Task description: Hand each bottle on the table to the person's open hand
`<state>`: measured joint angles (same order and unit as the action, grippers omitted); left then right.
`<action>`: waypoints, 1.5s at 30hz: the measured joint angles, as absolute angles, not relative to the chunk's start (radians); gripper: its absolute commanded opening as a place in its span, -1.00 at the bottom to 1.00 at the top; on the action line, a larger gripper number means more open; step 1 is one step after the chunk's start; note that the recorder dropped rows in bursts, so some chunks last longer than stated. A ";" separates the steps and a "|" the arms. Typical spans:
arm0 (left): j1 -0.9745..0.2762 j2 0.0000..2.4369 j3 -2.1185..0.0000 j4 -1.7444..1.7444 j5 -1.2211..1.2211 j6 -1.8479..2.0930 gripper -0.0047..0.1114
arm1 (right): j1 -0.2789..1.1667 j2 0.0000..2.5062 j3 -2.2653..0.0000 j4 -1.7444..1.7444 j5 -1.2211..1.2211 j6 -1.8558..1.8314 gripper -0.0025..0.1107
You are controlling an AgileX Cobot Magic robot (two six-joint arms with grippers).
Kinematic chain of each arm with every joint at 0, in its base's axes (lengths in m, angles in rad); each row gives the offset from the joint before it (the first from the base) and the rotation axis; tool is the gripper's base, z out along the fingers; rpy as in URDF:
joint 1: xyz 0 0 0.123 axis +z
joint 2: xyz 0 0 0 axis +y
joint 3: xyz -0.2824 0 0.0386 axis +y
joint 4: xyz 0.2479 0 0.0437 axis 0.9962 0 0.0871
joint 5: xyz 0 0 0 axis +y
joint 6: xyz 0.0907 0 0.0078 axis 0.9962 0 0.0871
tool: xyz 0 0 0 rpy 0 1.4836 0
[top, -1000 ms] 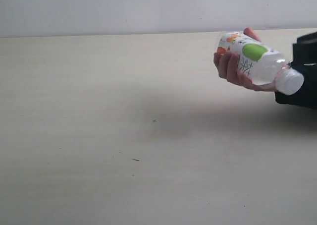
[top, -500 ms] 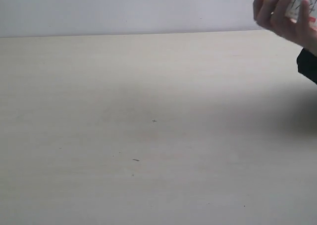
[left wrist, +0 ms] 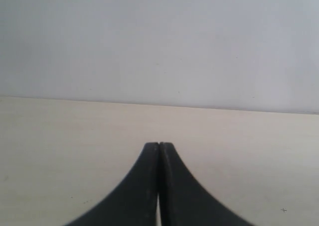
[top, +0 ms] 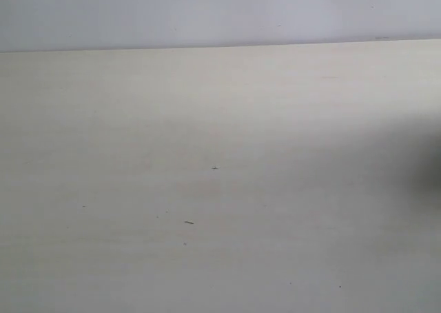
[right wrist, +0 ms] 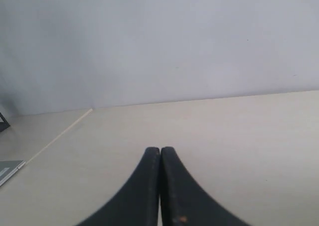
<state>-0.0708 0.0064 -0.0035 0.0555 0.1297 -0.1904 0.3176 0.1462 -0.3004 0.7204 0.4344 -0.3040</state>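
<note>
So the worktop (top: 207, 120) is a wide pale cream wood-grain slab, pretty plain apart from a couple of tiny dark specks (top: 189, 222) near the middle and a soft grey shadow (top: 413, 168) over its right side in the exterior view. Behind it there's just a flat whitish-grey wall (top: 207, 9). The right wrist view also catches a thin seam (right wrist: 60, 131) running across the surface, a flat grey thing (right wrist: 7, 170) lying past it and a bit of something dark (right wrist: 2, 122) at the edge, too cut off to name. Left hand (left wrist: 159, 145) is fully closed, black fingers pressed together with nothing between them, out over the worktop and pointing at the wall. Right hand (right wrist: 160, 149), same deal: closed tight, holding nothing. Where the bottles sit relative to either hand, can't tell from these views.
</note>
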 measured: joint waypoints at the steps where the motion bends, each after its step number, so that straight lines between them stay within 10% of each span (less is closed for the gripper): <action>1: -0.071 0.006 -0.003 0.055 0.130 -0.190 -0.92 | 0.318 0.146 -0.300 0.723 0.434 -0.302 -0.96; 45: -0.071 0.006 -0.003 0.055 0.132 -0.190 -0.92 | -0.002 0.007 -0.005 0.588 -0.036 -0.458 -0.96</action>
<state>-0.0708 0.0064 -0.0035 0.0555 0.1322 -0.1904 -0.0018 0.0069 -0.0048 0.5882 -0.0362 -0.4584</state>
